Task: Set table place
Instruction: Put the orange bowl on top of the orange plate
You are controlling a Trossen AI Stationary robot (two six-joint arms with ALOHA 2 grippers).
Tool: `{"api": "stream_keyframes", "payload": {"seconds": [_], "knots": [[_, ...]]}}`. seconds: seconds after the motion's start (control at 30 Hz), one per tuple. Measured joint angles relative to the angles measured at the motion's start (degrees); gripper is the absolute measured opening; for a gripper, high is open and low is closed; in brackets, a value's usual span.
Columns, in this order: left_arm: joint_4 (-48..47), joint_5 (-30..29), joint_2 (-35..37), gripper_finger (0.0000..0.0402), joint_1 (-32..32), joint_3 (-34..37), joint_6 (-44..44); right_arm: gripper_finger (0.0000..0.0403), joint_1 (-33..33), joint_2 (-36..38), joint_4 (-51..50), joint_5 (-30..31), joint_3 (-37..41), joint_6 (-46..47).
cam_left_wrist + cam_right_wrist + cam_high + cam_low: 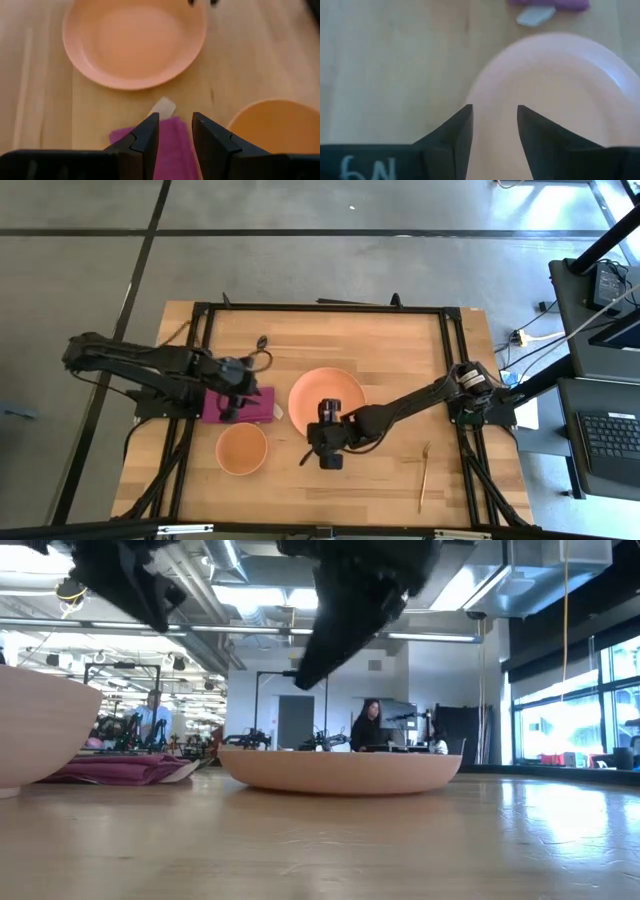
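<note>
Plate (327, 395) round, salmon-orange, empty; magenta napkin (240, 406) beside it

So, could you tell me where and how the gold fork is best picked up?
Probably at mid-handle, from straight above. The fork lies flat on the table near the right front corner, running roughly front to back, so the fingers should close across its slim width. Bare wood surrounds it, and the right gripper, now by the plate, is the nearer one.
</note>
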State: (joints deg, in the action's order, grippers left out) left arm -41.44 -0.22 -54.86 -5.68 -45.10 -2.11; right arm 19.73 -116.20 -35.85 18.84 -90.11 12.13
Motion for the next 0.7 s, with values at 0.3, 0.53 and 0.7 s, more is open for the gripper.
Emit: {"api": "stream_keyframes", "payload": {"seconds": [0.3,0.53,0.7], "knots": [[2.07,0.99,-11.38,0.011,-0.61,0.0,7.52,0.0154,-4.86,0.0,-11.17,10.7,0.0,-0.38],[1.59,7.04,-13.12,0.011,-3.13,0.0,12.55,0.0154,-6.59,0.0,-13.42,10.63,0.0,-0.35],[1.77,8.61,-11.89,0.011,-8.53,0.0,12.59,0.0154,-6.22,0.0,-13.38,10.41,0.0,-0.38]]}}
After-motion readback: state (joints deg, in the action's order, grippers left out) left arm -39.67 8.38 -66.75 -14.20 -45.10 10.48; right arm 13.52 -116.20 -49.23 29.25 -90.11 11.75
